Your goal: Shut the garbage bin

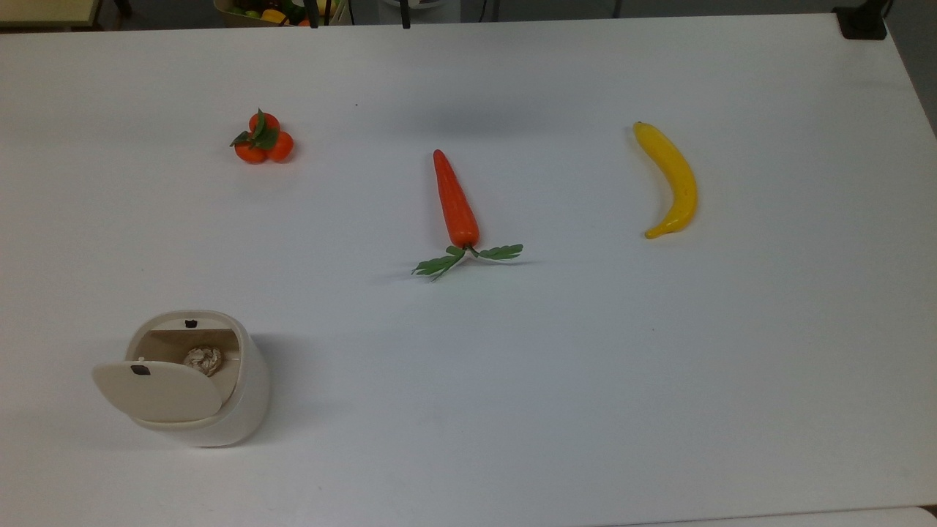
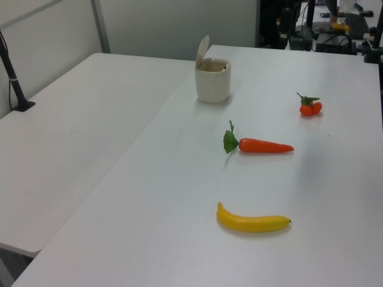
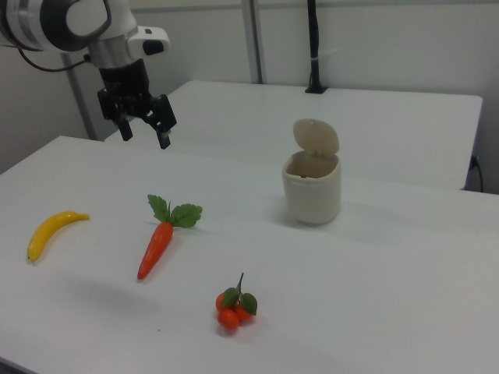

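Garbage bin (image 3: 312, 189) upright, lid (image 3: 316, 136) raised, seemingly near-vertical.

A small cream-white plastic garbage bin (image 3: 312, 189) stands upright on the white table (image 3: 390, 280), its flat hinged lid (image 3: 316, 137) raised (tipped back, mouth exposed). Well to the bin's left in the right view, the black two-finger gripper (image 3: 145, 132) hangs above the table, fingers spread. An orange carrot with green leaves (image 3: 159, 241) lies below it.
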Controlling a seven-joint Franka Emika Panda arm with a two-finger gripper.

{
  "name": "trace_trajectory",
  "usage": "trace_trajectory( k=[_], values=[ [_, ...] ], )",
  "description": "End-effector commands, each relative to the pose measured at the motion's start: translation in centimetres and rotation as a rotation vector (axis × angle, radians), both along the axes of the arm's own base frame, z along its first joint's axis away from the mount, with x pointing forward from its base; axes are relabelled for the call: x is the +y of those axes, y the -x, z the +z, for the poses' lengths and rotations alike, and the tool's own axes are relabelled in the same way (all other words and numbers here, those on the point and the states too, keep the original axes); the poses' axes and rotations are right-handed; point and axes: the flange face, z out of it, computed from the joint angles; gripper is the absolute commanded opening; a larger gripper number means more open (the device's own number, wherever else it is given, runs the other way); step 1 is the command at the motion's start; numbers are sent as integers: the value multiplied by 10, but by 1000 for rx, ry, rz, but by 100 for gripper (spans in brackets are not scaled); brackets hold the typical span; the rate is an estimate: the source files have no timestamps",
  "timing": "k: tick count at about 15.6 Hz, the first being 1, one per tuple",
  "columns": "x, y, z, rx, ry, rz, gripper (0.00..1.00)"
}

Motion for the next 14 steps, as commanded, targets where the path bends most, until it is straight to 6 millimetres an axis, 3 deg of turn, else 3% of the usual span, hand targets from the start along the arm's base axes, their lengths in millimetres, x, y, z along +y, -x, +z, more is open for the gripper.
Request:
trace_trajectory(
  k=[1, 11, 14],
  values=[
    [-4, 2, 2, -24, -1, 17, 100],
    [-3, -1, 0, -37, -3, 18, 100],
    [-3, 0, 1, -39, -6, 16, 77]
  ],
)
